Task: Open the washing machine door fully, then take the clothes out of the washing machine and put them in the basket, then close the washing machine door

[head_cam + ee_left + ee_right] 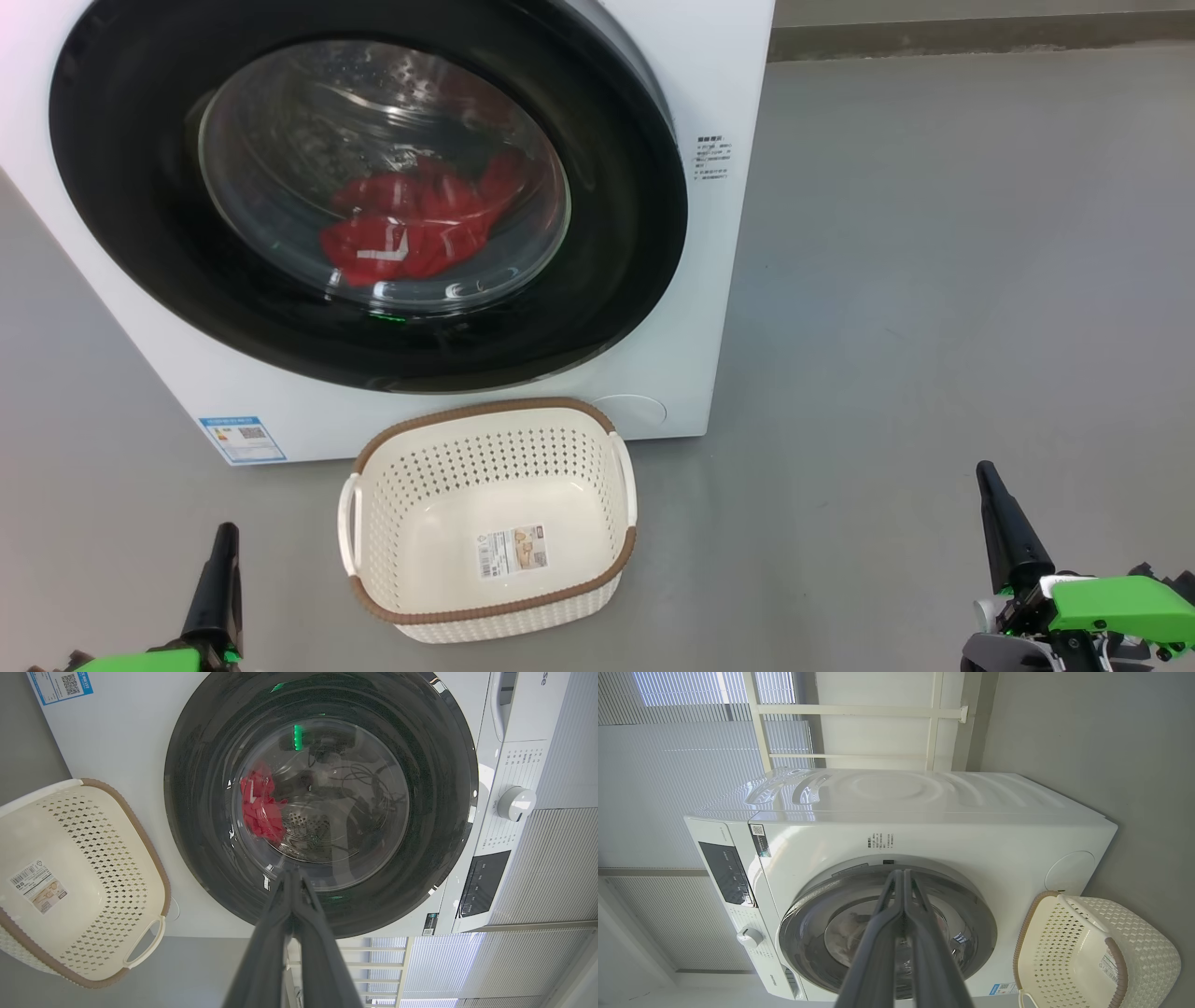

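From the head view we see the left gripper point(225, 537) and right gripper point(986, 476) low over the grey floor point(934, 280). Both are well apart from the basket point(485, 448) between them, and open floor lies to the machine's right. In both wrist views our fingers point(271, 952) are clenched together on nothing. The left wrist view adds a white dial point(516, 803) and dark control panel point(481, 884); the right wrist view shows the machine's top. The washing machine door point(616, 233), a glossy black rim around bulging glass, appears shut against the white washing machine point(719, 93). Behind the glass the clothes point(411, 229), red with a white stripe, lie low in the drum. The cream basket stands on the floor just before the machine, below the door.
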`<state>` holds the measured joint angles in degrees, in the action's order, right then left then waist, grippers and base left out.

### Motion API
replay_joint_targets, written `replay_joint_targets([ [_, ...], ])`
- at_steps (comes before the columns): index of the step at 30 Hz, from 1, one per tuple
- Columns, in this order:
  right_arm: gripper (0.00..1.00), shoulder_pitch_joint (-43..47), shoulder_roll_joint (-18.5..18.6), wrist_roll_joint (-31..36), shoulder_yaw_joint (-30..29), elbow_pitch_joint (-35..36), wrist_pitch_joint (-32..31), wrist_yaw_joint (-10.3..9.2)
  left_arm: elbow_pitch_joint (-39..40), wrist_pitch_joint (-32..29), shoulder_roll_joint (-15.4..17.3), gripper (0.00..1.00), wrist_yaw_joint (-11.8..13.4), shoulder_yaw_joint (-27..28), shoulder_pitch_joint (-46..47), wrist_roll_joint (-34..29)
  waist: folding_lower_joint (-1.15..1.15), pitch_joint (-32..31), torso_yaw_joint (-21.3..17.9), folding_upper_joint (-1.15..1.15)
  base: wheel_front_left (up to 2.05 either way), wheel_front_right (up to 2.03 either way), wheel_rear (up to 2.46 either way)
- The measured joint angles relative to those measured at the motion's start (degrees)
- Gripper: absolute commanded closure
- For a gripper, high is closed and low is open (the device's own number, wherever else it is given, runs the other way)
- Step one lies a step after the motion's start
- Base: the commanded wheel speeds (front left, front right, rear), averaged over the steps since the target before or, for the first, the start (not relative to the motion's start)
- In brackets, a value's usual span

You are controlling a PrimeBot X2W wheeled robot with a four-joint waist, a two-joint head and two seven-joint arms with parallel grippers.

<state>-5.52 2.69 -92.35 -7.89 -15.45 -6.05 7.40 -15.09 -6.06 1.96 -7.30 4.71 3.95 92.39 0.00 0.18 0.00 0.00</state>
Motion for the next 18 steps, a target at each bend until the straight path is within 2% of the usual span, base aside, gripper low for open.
replay_joint_targets([
  [18, 1.0, 0.0, 0.0, 0.0, 0.0, 0.0, 0.0, 0.0, 0.0, 0.0, 0.0, 1.0, 0.0, 0.0, 0.0, 0.0, 0.0, 0.0, 0.0, 0.0, 0.0, 0.0, 0.0],
])
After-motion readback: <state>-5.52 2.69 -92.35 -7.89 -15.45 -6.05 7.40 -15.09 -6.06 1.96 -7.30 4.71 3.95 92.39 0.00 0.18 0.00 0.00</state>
